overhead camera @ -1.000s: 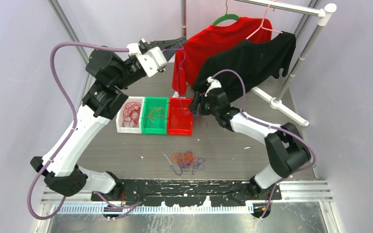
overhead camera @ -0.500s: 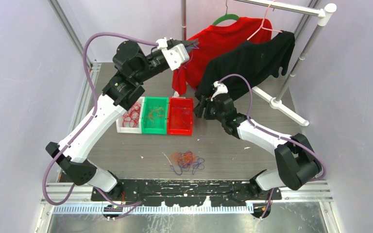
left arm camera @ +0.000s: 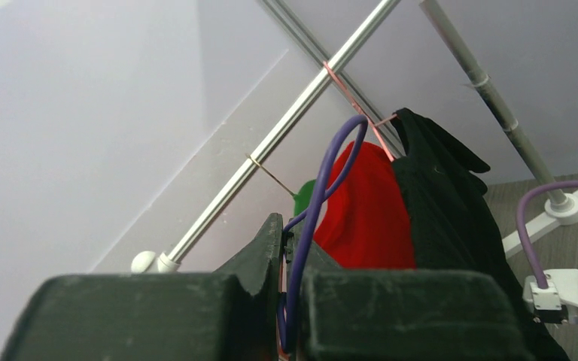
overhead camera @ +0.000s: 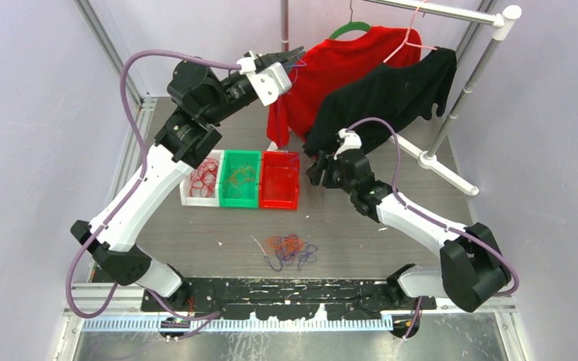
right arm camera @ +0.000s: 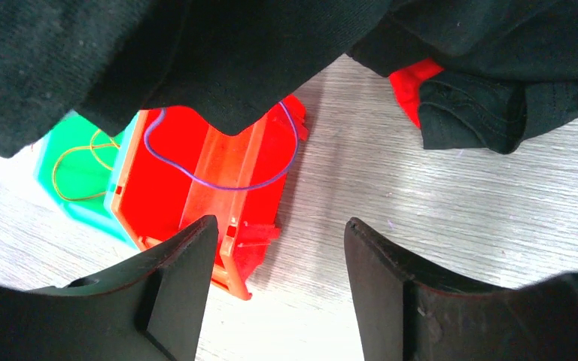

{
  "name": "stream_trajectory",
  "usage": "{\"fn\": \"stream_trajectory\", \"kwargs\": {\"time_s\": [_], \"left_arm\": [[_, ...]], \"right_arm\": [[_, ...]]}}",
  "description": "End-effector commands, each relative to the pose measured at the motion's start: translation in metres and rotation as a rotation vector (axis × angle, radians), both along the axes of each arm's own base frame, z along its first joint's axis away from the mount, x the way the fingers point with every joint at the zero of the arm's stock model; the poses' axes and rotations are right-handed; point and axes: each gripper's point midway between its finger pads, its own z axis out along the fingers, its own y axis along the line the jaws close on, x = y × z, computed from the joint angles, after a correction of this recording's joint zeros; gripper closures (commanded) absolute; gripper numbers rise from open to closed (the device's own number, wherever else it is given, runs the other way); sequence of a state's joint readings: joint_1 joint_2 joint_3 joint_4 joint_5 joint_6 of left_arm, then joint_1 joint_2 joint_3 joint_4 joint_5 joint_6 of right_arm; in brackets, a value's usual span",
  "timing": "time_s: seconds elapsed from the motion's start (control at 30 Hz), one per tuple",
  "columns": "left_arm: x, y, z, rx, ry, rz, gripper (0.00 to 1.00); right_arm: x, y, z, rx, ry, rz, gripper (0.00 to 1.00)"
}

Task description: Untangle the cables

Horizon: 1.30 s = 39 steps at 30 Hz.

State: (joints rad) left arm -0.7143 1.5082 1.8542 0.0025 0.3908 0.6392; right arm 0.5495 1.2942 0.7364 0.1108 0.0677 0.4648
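Observation:
A tangled bundle of red, orange and purple cables (overhead camera: 290,248) lies on the table near the front. My left gripper (overhead camera: 295,54) is raised high by the hanging red shirt and is shut on a thin purple cable (left arm camera: 331,162), which loops up out of the closed jaws (left arm camera: 292,241). My right gripper (overhead camera: 314,169) is open and empty, low beside the red bin (overhead camera: 280,197). In the right wrist view (right arm camera: 278,233) a purple cable (right arm camera: 226,186) curves across the red bin (right arm camera: 158,203). The white bin (overhead camera: 186,180) holds red cables, and the green bin (overhead camera: 239,200) holds yellow ones.
A red shirt (overhead camera: 339,68) and a black shirt (overhead camera: 399,90) hang on a clothes rack (overhead camera: 451,11) at the back. The black shirt droops just above my right gripper (right arm camera: 196,53). The rack's white foot (overhead camera: 440,169) crosses the table on the right.
My left arm has swung right and moved its gripper, still holding the purple cable, toward the red shirt. My right gripper has shifted slightly right, away from the red bin.

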Motion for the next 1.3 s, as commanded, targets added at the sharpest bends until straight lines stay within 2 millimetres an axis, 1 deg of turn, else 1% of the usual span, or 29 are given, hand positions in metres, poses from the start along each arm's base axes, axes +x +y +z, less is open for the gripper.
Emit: {"fn": "stream_trajectory", "kwargs": {"time_s": [0.0,0.13,0.33,0.43,0.5,0.73,1.03,1.1,1.2,1.27], "left_arm": [[-0.021,0.016,0.044,-0.063,-0.109,0.008,1.0],[-0.023,0.018,0.038,-0.05,-0.108,0.009,1.0],[-0.037,0.024,0.053,-0.087,-0.137,-0.021,1.0],[-0.035,0.025,0.05,-0.08,-0.122,-0.011,1.0],[-0.033,0.025,0.041,-0.064,-0.111,-0.003,1.0],[-0.022,0.015,0.001,0.017,-0.049,0.001,1.0],[0.006,-0.004,-0.067,0.075,0.107,0.01,1.0],[0.012,-0.008,-0.077,0.064,0.158,0.017,1.0],[0.025,-0.011,-0.096,0.059,0.228,0.05,1.0],[0.032,-0.011,-0.112,0.069,0.272,0.074,1.0]], "right_arm": [[0.002,-0.007,0.018,0.007,-0.058,-0.023,0.33],[0.001,-0.009,0.021,0.01,-0.06,-0.032,0.33],[-0.002,-0.015,0.018,0.004,-0.055,-0.055,0.35],[-0.002,-0.017,0.016,0.005,-0.047,-0.064,0.35],[-0.002,-0.017,0.016,0.008,-0.045,-0.07,0.35],[-0.005,-0.021,0.015,0.017,-0.041,-0.089,0.36],[-0.009,-0.03,0.019,0.023,-0.059,-0.121,0.37],[-0.01,-0.033,0.02,0.026,-0.066,-0.134,0.38],[-0.012,-0.036,0.023,0.031,-0.081,-0.14,0.39],[-0.014,-0.038,0.025,0.034,-0.09,-0.143,0.39]]}}
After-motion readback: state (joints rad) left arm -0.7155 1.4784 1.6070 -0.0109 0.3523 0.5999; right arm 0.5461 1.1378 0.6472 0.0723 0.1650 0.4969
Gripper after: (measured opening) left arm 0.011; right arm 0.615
